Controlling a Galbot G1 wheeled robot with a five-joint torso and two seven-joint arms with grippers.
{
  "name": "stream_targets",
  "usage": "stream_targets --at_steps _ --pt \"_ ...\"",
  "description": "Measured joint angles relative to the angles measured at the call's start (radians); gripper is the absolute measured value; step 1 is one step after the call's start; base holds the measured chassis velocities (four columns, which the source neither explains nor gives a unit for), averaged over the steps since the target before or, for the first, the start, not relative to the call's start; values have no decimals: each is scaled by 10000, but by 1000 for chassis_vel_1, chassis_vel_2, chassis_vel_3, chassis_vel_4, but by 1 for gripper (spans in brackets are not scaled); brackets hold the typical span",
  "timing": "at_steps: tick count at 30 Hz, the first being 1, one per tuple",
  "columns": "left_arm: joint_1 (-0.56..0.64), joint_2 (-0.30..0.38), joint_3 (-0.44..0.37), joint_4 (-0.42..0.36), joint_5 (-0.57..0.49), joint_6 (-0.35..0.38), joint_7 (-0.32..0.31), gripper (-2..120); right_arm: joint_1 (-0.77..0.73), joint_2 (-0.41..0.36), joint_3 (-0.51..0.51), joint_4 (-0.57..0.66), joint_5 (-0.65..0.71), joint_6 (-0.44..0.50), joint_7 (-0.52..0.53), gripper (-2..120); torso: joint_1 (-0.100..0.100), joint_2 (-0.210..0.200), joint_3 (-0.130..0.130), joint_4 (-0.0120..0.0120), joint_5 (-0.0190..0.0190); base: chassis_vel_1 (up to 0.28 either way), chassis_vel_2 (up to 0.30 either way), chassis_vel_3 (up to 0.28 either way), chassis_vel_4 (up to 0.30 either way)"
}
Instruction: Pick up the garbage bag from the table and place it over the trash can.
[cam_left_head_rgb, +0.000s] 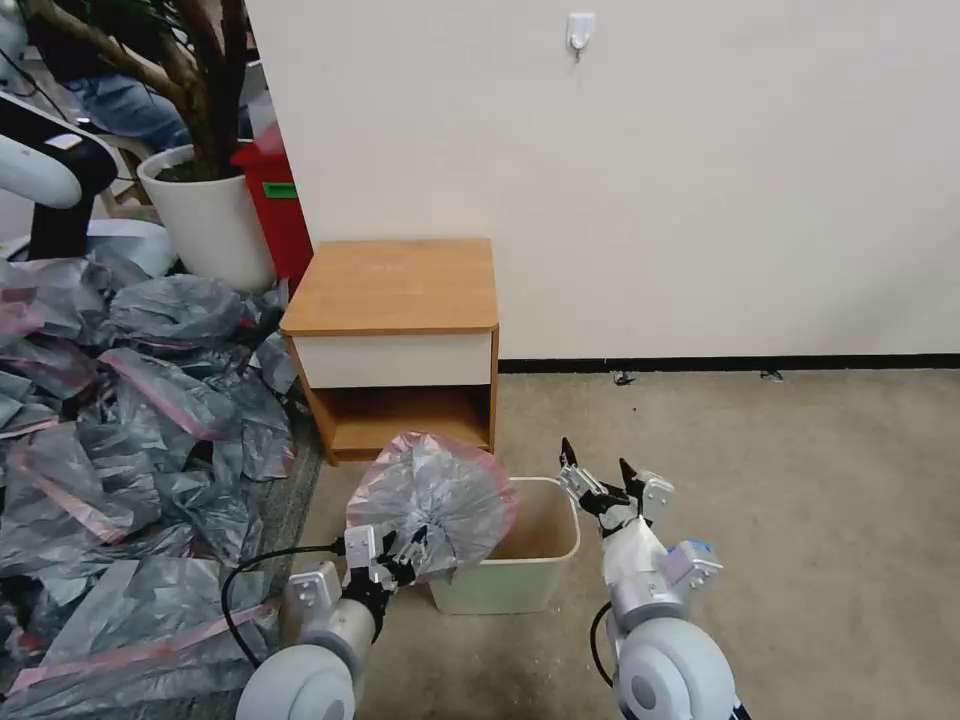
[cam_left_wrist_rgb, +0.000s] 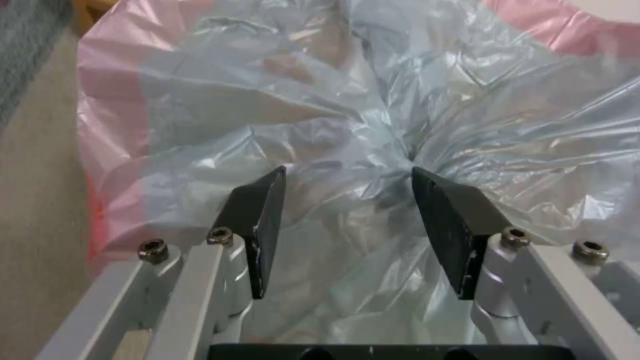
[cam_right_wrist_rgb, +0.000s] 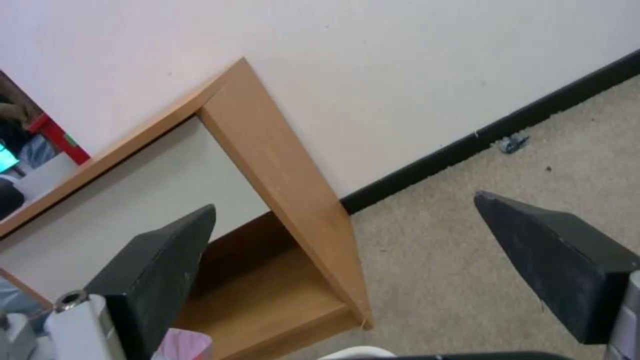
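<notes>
The left hand (cam_left_head_rgb: 415, 552) is part open at a bunched fold of the thin translucent grey plastic garbage bag with a pink-red rim band (cam_left_head_rgb: 432, 495), over the left rim of the small cream-beige plastic trash can (cam_left_head_rgb: 545, 545) on the carpet. In the left wrist view the black fingers (cam_left_wrist_rgb: 257, 230) are sitting with a gap between them, gathered plastic of the bag (cam_left_wrist_rgb: 373, 125) filling that gap; the pads are not pinching the film, and the can is hidden behind the bag there. The bag is fanning open, covering the can's near-left corner, so that corner is hidden in the head view. The right hand (cam_left_head_rgb: 600, 468) is hovering spread wide just beside the can's right rim, holding nothing; in the right wrist view its fingers (cam_right_wrist_rgb: 160, 270) are well apart, framing the side of the small light-brown wooden nightstand with a white drawer front (cam_right_wrist_rgb: 280, 165), with a pink scrap of the bag cut off at the frame edge. The wooden nightstand (cam_left_head_rgb: 395, 283) is standing against the wall behind the can. A big heap of grey-and-pink bags (cam_left_head_rgb: 130, 420) is lying on the floor to the robot's left, partly cut off.
</notes>
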Motion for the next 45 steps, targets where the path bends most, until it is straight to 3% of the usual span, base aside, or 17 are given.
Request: stream_targets --at_steps 27,45 --pt "-1273 730 412 126 -2017 1324 -2091 51 71 37 113 -221 72 27 13 96 0 0 0 0 0 0 0 0 0" --pt "-2170 926 754 297 -3653 2045 -3744 42 159 48 219 -534 90 113 19 92 0 -1 0 0 0 0 0 0 0"
